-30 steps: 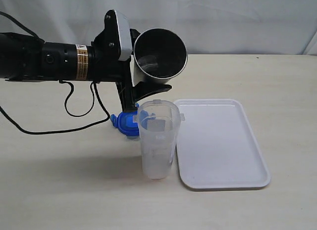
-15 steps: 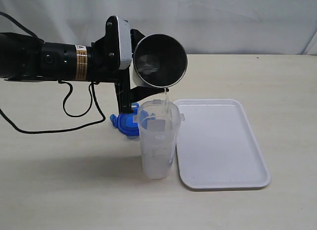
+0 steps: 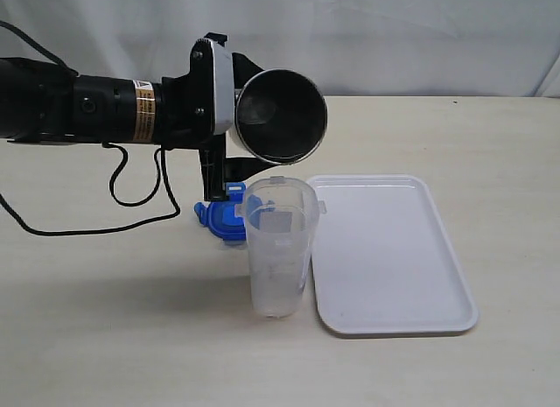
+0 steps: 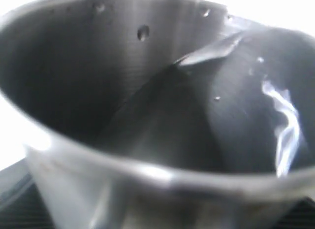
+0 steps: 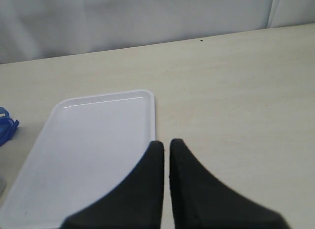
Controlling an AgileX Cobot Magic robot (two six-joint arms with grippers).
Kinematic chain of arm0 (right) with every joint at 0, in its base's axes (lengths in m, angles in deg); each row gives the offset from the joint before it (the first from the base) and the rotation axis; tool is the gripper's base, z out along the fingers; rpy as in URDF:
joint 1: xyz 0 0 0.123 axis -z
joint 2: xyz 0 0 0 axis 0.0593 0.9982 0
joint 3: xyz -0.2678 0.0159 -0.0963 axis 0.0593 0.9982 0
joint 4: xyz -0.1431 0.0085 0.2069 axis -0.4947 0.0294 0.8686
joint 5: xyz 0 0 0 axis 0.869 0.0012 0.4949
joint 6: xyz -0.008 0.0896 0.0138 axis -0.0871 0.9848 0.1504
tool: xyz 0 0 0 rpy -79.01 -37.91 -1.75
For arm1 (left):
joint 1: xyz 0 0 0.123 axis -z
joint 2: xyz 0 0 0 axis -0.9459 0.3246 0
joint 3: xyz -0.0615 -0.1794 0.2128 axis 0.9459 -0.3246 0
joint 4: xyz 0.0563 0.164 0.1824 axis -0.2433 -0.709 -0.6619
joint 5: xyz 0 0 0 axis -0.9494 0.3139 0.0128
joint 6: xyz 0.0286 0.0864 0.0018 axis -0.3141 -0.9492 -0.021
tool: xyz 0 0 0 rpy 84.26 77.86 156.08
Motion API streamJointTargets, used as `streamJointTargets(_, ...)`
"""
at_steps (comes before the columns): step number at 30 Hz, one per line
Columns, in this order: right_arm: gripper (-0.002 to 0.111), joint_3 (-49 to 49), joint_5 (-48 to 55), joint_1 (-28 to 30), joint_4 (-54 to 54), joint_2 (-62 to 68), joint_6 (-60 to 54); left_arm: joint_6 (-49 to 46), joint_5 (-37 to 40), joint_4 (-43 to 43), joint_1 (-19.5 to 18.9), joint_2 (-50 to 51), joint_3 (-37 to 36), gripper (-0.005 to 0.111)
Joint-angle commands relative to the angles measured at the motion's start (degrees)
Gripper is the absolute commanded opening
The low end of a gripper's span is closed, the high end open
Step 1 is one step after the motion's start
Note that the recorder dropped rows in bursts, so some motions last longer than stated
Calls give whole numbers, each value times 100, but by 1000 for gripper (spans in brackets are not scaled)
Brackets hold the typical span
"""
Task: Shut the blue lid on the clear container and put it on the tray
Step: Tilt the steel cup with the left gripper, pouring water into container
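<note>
Holding the steel tumbler (image 3: 280, 116) tipped on its side in my left pincer (image 3: 226, 162), mouth just above the clear container (image 3: 278, 249), which stands upright and open-topped mid-table. The blue lid (image 3: 223, 219) lies flat on the table (image 3: 105, 337) just behind the container, toward the far edge, almost straight under that pincer. The tray (image 3: 394, 249) sits just beside the container, toward the right edge. My right pincer (image 5: 166, 155) hangs shut clear of the tray. It's free; the left arm is nearer the lid, I judge, but occupied.
</note>
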Motion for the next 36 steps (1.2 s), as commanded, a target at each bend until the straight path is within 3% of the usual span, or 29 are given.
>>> streamJointTargets(1,5,20,-22,25,-8,-24,20,-256,-119,223,-11,-57,94,0)
streamJointTargets(13,5,20,-22,25,-8,-24,20,-916,-53,394,-11,-57,94,0)
streamJointTargets(36,5,20,-22,25,-8,-24,20,-1085,52,434,-11,-57,94,0)
